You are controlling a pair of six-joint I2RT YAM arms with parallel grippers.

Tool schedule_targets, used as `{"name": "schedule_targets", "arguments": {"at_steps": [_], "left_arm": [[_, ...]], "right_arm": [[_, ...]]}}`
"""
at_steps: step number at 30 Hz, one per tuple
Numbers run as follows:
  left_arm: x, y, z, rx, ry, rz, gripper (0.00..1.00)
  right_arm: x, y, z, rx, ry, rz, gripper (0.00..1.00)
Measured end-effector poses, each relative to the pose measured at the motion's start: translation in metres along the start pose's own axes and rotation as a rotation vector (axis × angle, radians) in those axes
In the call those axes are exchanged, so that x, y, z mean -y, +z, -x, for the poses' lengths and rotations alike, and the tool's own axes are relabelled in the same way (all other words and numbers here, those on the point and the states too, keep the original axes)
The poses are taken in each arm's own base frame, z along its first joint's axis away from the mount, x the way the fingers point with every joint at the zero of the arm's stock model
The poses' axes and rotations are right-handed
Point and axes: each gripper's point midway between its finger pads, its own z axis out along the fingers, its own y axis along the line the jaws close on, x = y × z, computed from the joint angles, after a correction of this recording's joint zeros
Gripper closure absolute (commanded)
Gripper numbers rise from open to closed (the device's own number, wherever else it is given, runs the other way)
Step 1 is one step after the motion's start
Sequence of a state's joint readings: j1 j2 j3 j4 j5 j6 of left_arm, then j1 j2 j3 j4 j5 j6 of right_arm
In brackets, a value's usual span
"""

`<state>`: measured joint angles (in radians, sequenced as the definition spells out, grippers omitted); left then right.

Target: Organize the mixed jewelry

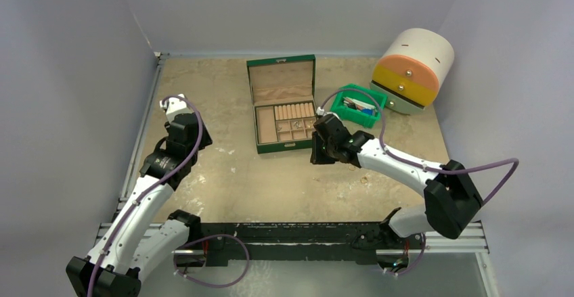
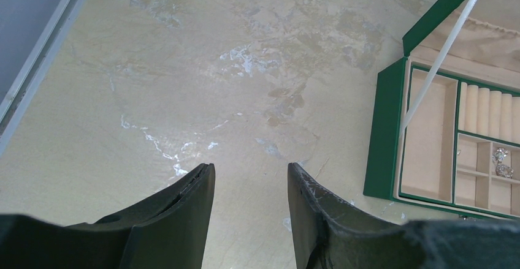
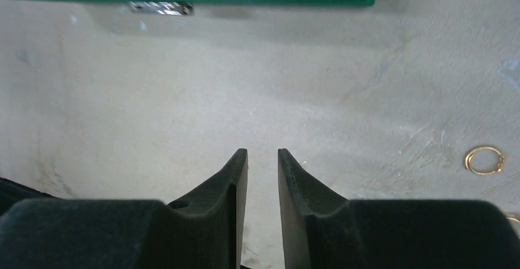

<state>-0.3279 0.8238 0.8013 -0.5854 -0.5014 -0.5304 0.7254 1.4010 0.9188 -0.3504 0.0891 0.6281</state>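
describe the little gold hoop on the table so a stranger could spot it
Find the open green box mid-table; the right tool hovers over bare table just in front of it. Off to that tool's right lies the gold hoop: a thin yellow ring flat on the surface, unlike the silvery piece against the box's edge.

A robotics lab cell: plain grey panels (image 1: 68, 53) enclose a scuffed worktop (image 1: 284, 189); cabled robot arms (image 1: 399, 165) mounted on an aluminium rail (image 1: 467, 245) along the bottom.

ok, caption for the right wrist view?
Right fingers slightly apart, empty, above the table; gold ring lying nearby, green box edge ahead.
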Motion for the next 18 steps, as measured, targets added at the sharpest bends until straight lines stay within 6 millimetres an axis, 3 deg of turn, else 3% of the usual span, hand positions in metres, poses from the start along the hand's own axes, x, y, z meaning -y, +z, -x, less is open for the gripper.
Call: {"name": "schedule_targets", "arguments": {"at_steps": [9, 18], "left_arm": [[0.000, 0.001, -0.001, -0.003, 0.002, 0.001, 0.54], [0.000, 0.001, -0.001, -0.003, 0.002, 0.002, 0.54]], "right_arm": [[0.023, 0.012, -0.040, -0.090, -0.004, -0.038, 0.72], [0.026, 0.019, -0.055, -0.130, 0.001, -0.030, 0.71]]}}
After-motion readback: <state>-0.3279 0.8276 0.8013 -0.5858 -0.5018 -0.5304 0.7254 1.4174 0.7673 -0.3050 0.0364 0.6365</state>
